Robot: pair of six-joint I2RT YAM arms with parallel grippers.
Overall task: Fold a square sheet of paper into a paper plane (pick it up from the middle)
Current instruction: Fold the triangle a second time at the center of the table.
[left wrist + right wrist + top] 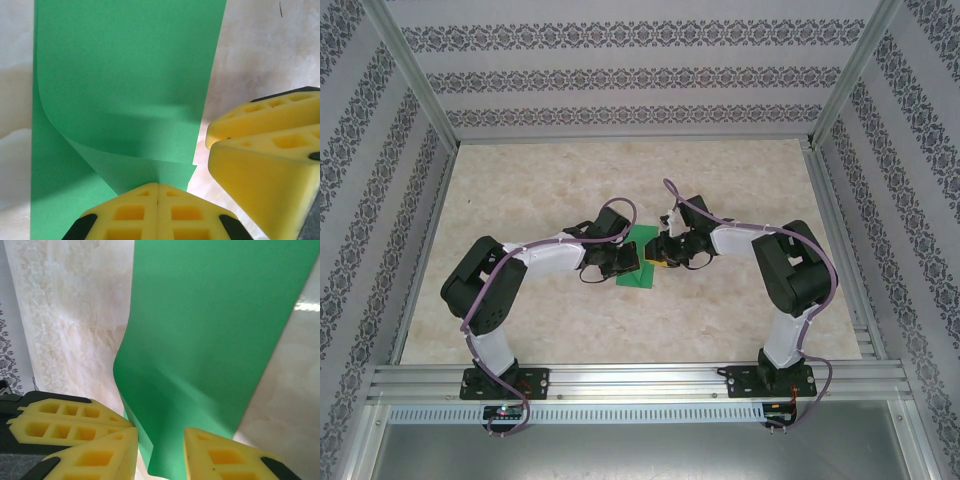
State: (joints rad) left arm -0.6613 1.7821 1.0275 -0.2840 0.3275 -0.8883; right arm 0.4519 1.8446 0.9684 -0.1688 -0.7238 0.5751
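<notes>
Where the two arms are bolted at the near edge of the table (pixel 760 320), the left arm (pixel 495 285) and the right arm (pixel 790 275) are seen bent inward, their wrists meeting over the middle of the marbled surface. At that meeting point the left gripper (pixel 158 190) is found fully closed: its yellow pads are pressed flat against each other, and a raised flap of the square sheet of paper (pixel 125 75) is pinched at their seam. Just beside it, on its right, the right gripper (pixel 160 432) is set with its jaws a little apart, and the sheet's near edge is straddled rather than clamped (green paper is seen running through the narrow gap, though whether either pad touches it cannot be told). The two grippers are placed close together, tip near tip, at the same end of the sheet. Past the pads, the bright green paper is curled up from the table in a soft curve, not a sharp crease, while the rest of it is laid flat on the surface. Beyond the sheet, bare pale table is seen, and farther still it is bounded by an aluminium frame (pixel 630 140) and patterned walls (pixel 640 75).
</notes>
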